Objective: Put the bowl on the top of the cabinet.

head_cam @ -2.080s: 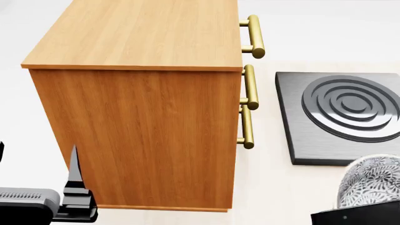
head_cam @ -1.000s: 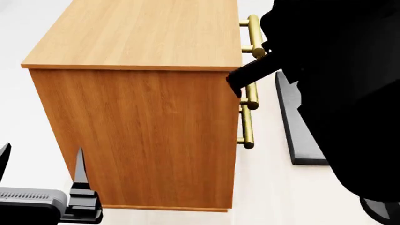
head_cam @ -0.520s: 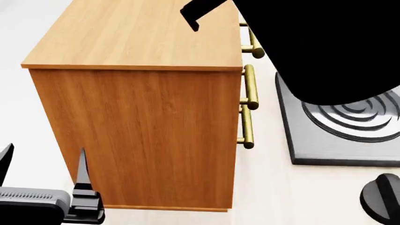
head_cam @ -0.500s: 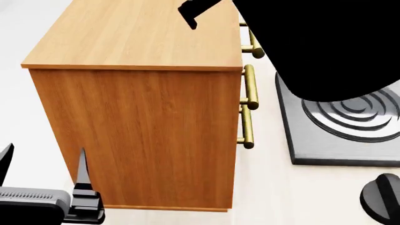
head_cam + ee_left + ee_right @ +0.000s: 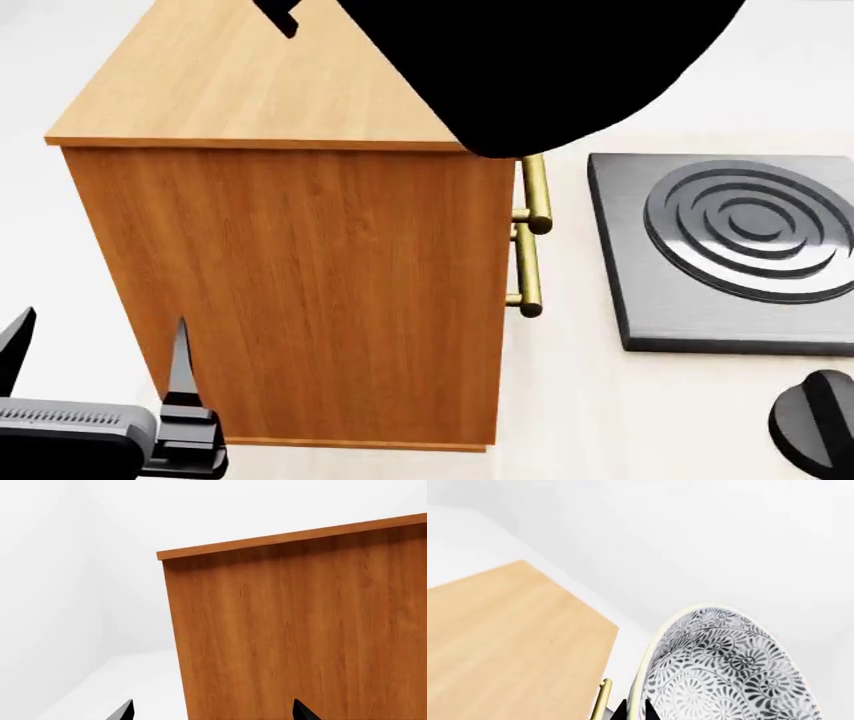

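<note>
The bowl (image 5: pixel 727 670), white with a fine grey floral pattern, hangs tilted on edge in the right wrist view. My right gripper (image 5: pixel 635 712) is shut on its rim, one fingertip inside and one outside. Beside and below the bowl lies the cabinet's lighter flat top (image 5: pixel 507 645). In the head view the orange-brown cabinet (image 5: pixel 307 290) fills the middle, and my right arm (image 5: pixel 534 60) is a black mass over its top's far right part, hiding the bowl. My left gripper (image 5: pixel 96 355) stands open low beside the cabinet's left side (image 5: pixel 300 630), holding nothing.
Brass bar handles (image 5: pixel 534 235) stick out from the cabinet's right face. A dark square plate with raised concentric rings (image 5: pixel 727 250) lies on the pale surface to the right. A black round knob (image 5: pixel 817 425) sits at the near right.
My right arm has swung left and further over the cabinet's top, uncovering the ringed plate. The left gripper has barely moved.
</note>
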Controlling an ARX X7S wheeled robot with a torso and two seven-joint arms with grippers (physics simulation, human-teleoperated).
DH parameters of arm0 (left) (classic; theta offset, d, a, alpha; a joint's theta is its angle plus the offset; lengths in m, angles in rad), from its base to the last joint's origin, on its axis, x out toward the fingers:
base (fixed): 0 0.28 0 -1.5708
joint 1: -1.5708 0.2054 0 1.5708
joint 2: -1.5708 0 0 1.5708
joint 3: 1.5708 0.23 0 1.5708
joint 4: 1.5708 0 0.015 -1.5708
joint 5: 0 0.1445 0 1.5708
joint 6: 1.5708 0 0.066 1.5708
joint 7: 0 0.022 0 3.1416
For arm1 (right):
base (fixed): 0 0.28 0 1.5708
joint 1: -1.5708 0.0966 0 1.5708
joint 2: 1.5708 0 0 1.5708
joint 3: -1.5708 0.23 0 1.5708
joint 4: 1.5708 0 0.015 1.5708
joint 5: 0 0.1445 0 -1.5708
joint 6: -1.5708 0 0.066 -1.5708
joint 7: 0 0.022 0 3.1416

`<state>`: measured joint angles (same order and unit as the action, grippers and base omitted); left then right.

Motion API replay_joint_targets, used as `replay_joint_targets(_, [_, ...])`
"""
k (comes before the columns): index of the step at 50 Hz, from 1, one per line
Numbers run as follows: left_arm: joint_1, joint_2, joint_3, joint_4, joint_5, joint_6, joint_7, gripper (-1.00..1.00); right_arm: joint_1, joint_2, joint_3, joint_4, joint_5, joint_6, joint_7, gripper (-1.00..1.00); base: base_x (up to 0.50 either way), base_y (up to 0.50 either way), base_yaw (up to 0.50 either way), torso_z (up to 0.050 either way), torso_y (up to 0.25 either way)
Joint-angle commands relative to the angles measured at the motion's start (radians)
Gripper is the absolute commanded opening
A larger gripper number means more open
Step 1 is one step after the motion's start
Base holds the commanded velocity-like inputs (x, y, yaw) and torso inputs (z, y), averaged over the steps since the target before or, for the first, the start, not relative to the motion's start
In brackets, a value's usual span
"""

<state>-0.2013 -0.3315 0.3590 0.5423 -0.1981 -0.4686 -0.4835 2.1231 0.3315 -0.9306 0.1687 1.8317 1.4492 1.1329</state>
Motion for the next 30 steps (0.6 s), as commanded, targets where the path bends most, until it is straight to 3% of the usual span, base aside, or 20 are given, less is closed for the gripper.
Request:
replay_joint_targets(1, [0.001, -0.003, 0.0, -0.011, -0.003, 0.01, 0.0, 1.0, 0.001, -0.048, -0.031, -0.02, -0.053, -0.005, -0.038, -1.0, 0.0, 0.0, 0.0, 0.0, 0.0])
replay_joint_targets(30, [0.007, -0.006, 0.002, -0.041, -0.01, 0.037, -0.003, 1.0, -0.102, -0.127, -0.089, -0.097, -0.094, -0.087, -0.057, -1.0, 0.0, 0.0, 0.0, 0.0, 0.001])
